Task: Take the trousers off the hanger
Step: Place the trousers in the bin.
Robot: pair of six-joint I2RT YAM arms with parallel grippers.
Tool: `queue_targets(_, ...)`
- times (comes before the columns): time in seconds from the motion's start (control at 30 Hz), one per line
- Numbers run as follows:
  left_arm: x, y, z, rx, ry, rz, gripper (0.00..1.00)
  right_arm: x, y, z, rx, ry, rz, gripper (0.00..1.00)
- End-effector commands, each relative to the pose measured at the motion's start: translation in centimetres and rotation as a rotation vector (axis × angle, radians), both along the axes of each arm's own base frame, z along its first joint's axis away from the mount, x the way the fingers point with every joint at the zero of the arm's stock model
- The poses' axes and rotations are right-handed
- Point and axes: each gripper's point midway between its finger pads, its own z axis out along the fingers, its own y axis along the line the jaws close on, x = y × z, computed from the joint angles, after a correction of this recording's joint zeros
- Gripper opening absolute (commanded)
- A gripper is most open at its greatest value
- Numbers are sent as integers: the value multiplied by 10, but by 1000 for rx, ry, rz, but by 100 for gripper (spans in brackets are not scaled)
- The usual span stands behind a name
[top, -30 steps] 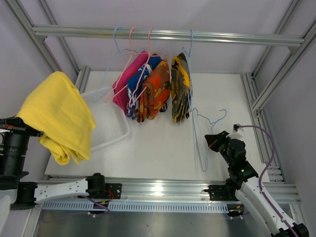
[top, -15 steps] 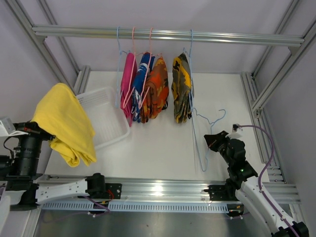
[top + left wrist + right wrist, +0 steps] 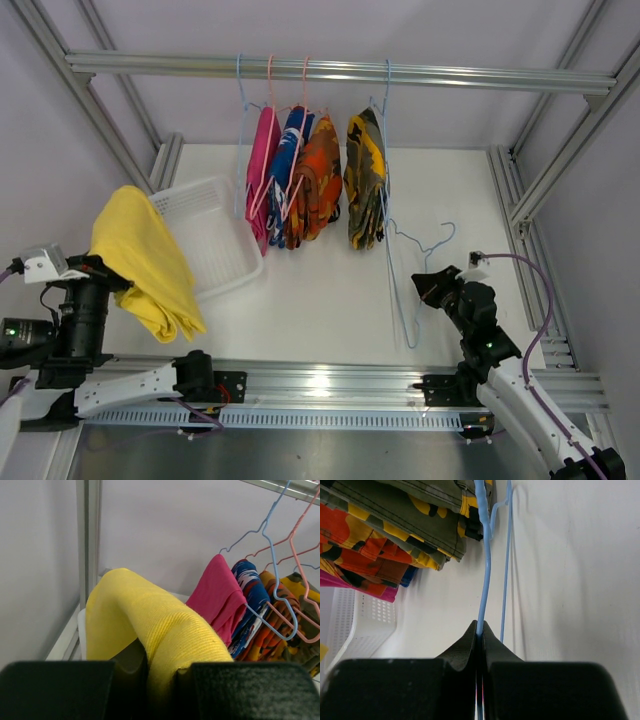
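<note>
The left claw point(image 3: 161, 679) is squeezing the plain yellow trousers point(image 3: 150, 625), with its two fingers closed tight on a fold of the cloth. The yellow trousers are hanging off the claw like a floppy blanket, up in the air at the left side, just next to the white basket point(image 3: 215, 245). They are not sitting on any hanger.

The right claw point(image 3: 480, 632) is pinching shut on the thin wire of an empty blue hanger point(image 3: 485, 565). That hanger is reaching from the claw toward the back of the white table point(image 3: 330, 300), and its hook is curling off to the right side.

Four more pairs of trousers are hanging on hangers from the silver rail point(image 3: 450, 75) at the back. The pink trousers point(image 3: 262, 180) are hanging farthest left. The blue-and-white trousers point(image 3: 292, 140) are hanging right beside them, and the orange camouflage trousers point(image 3: 318, 180) are pressing against those. The yellow-and-dark camouflage trousers point(image 3: 365, 185) are hanging a little apart on the right, close to the far end of the empty hanger.
</note>
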Motion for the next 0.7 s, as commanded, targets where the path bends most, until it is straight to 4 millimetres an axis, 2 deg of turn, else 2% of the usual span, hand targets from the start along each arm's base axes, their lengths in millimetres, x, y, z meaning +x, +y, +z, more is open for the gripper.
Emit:
queue_targets(0.0,-2,0,23,-39,-82,-9,1,2,8,11,21,-54,38,0)
queue_targets(0.13,1,-15,29,30,-106,4,1,1,10,11,24,-56,47,0)
queue_targets(0.33,11,-42,52,108,-130,67,1,1,11,11,17,-54,53,0)
queue_targets(0.37,12,-38,55,109,-132,115,1,0,11,10,18,-55,54,0)
queue_targets(0.4,19,-49,54,174,-98,119,1,0,11,10,18,-55,56,0)
queue_targets(0.43,21,-58,62,112,-118,74,1,0,11,9,16,-54,56,0)
queue_targets(0.5,31,-60,49,185,-39,120,1,0,11,9,14,-55,57,0)
queue_targets(0.53,42,-73,46,164,-18,96,1,-1,11,8,10,-50,59,0)
queue_targets(0.57,46,-65,42,166,3,147,1,-1,10,8,2,-50,58,0)
queue_targets(0.63,57,-69,28,151,42,154,1,-1,9,7,-6,-48,54,0)
queue_targets(0.67,59,-65,24,146,55,179,1,-1,7,8,-12,-55,53,0)
